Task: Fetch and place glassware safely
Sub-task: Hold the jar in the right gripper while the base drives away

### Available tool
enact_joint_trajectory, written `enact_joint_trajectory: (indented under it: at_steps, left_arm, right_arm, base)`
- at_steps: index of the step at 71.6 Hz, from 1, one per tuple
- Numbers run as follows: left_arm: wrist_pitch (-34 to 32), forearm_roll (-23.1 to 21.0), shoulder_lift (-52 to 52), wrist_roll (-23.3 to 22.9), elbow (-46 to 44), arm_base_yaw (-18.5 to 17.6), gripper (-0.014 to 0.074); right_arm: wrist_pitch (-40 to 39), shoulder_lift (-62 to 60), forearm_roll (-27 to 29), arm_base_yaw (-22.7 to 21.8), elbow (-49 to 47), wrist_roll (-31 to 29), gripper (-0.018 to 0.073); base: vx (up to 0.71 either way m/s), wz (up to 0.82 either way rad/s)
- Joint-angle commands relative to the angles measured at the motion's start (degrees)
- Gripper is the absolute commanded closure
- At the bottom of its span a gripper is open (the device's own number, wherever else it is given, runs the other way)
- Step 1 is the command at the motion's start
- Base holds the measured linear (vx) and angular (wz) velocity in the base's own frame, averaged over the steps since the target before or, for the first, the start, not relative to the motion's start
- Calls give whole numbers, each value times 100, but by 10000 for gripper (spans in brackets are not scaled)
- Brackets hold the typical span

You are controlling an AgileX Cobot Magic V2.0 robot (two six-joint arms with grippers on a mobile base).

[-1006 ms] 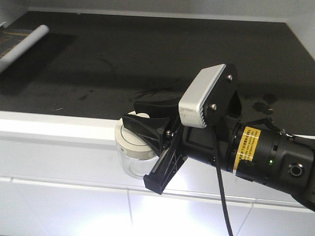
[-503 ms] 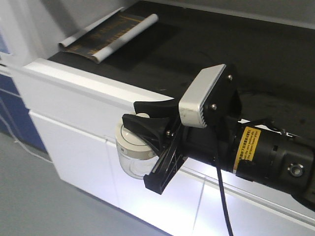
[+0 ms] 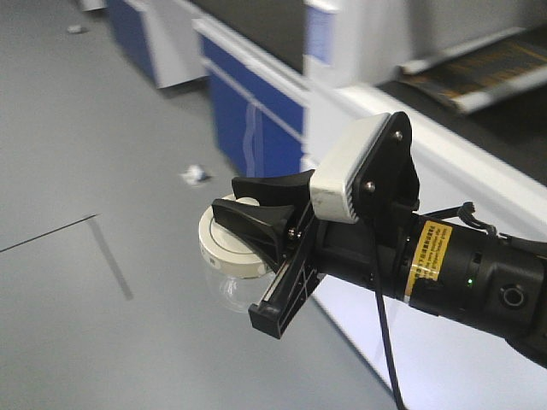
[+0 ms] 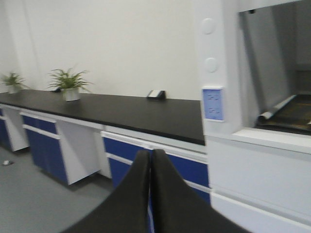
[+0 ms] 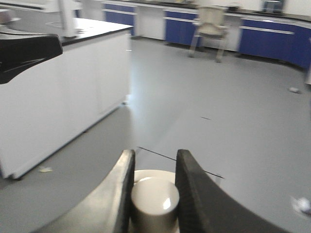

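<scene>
My right hand [image 3: 229, 198] is clamped on the small knob [image 3: 249, 202] of the jar [image 3: 224, 292]. The fingers are nearly shut, with only the knob's width between them. The jar hangs under my fingertips in mid-air, with the grey floor [image 3: 85, 128] well below it and nothing supporting it from underneath.

The front view shows the jar from the side. It has a round, flat cream-white lid [image 3: 224, 249], and beneath that a squat clear glass body so transparent that the floor shows through it. That view also shows the ribbed silver camera housing [image 3: 344, 181] behind my fingers, and blue-fronted cabinets [image 3: 256, 128] beyond and above my hand.

My right wrist view hides the glass entirely. It shows only the smooth, shiny knob pinched between two dark curved fingers [image 5: 119, 189], with a sliver of lid rim ahead of it. A pale chair [image 5: 210, 24] stands far beyond my fingertips.

My left hand [image 4: 150, 156] appears only in its own wrist view. Its two black, tapered fingers are pressed together along one seam, with nothing between them. Beyond those fingertips runs a black-topped desk [image 4: 146, 110] with two potted plants [image 4: 68, 83] on it.
</scene>
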Motion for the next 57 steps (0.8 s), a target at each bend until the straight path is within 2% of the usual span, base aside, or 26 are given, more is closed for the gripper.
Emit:
enact_joint_trajectory:
  at_steps: [1,29,57]
  left_arm:
    - [-346,-70,14,-55,-148,-37,603]
    - [-346,-70,14,-55,-148,-37,603]
    - [-351,-70,14,-55,-148,-37,603]
  right_arm:
    - [-389,-171,182,4,-187,-2,559]
    - [-389,-171,182,4,-187,-2,559]
    - [-389,-171,182,4,-187,-2,559]
  base:
    - [0,100]
    - [7,91]
    - [17,40]
